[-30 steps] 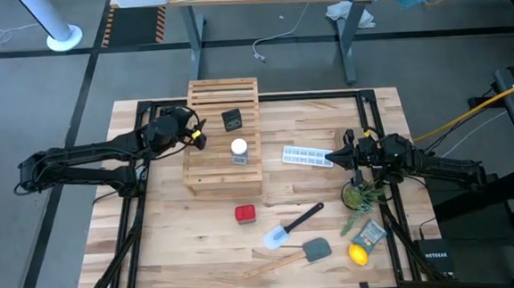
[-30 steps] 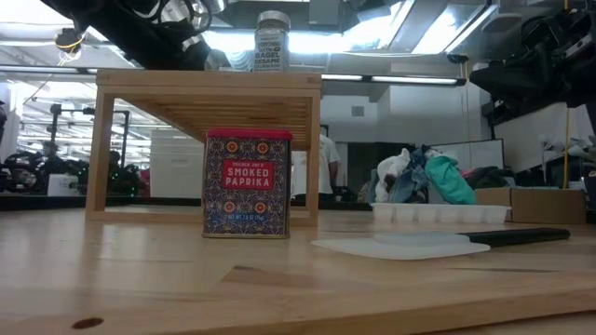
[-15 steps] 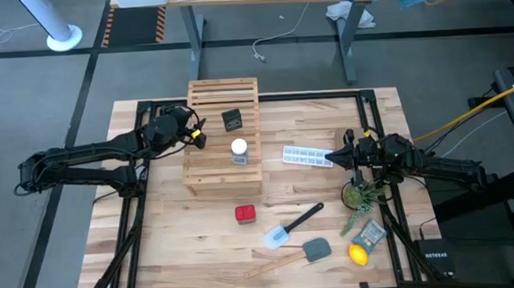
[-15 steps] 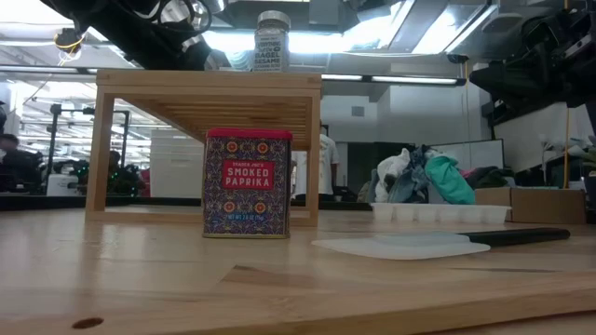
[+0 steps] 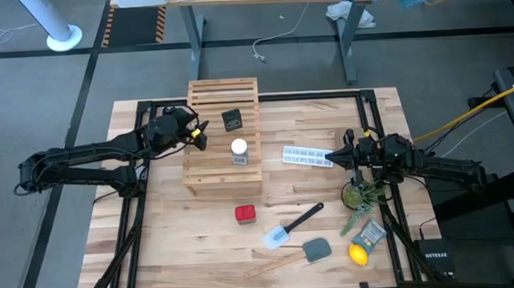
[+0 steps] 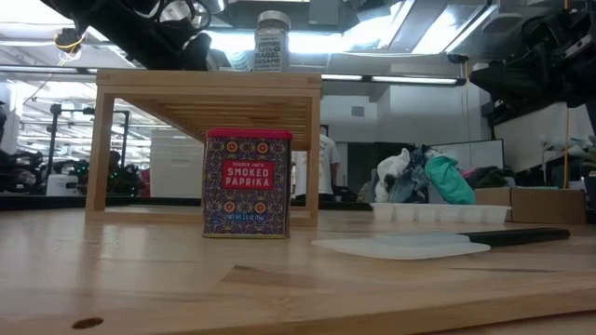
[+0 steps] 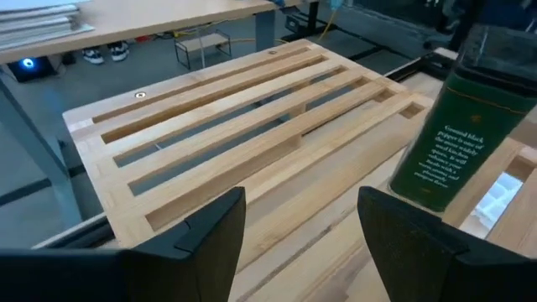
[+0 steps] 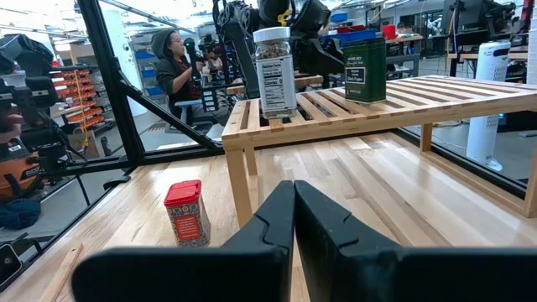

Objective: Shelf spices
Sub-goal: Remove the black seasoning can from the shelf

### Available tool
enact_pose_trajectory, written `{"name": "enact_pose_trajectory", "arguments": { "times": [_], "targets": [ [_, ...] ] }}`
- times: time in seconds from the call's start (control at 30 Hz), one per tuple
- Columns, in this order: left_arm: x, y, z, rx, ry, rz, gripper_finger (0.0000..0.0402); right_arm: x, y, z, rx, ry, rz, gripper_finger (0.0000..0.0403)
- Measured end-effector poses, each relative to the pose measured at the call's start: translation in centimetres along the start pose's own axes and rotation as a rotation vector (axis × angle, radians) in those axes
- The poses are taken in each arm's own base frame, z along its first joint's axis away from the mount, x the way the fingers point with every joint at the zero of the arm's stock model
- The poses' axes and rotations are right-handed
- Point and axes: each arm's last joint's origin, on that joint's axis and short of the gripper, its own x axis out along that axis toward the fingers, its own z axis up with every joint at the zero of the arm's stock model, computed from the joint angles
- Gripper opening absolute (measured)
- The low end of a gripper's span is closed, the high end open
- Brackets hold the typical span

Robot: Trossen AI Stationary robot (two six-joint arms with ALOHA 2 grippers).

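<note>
Two spices stood on the shelf (image 5: 222, 137) from above: black tin (image 5: 231, 120), white-lidded jar (image 5: 239, 150); the open, empty left gripper (image 5: 199, 134) hovered just beside them, while the red tin (image 5: 244, 214) sat on the table. Low down, that tin (image 6: 247, 183) fronted the shelf. By wrist views, the black tin (image 7: 456, 126) stood near the left fingers (image 7: 195, 243); the right gripper (image 8: 294, 220), shut and empty, was well apart.

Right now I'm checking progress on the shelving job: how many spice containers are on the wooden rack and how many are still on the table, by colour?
On the rack:
black tin: 1
clear jar with white lid: 1
On the table:
red tin: 1
Total: 3 spice containers, 2 shelved, 1 left.
</note>
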Motion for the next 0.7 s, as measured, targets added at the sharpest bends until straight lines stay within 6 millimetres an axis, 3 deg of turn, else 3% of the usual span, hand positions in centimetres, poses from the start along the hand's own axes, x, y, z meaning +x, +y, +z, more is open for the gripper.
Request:
{"name": "enact_pose_trajectory", "arguments": {
  "times": [0.23, 0.7],
  "targets": [
    [-0.05, -0.54, 0.15, 0.123, 0.007, -0.169, 0.0223, 0.00, 0.00, 0.00, 0.000, 0.000, 0.000, 0.0017],
    [-0.04, -0.72, 0.31, 0.109, -0.011, -0.177, 0.0224, 0.00, 0.00, 0.01, 0.000, -0.001, 0.000, 0.0017]
  ]
}}
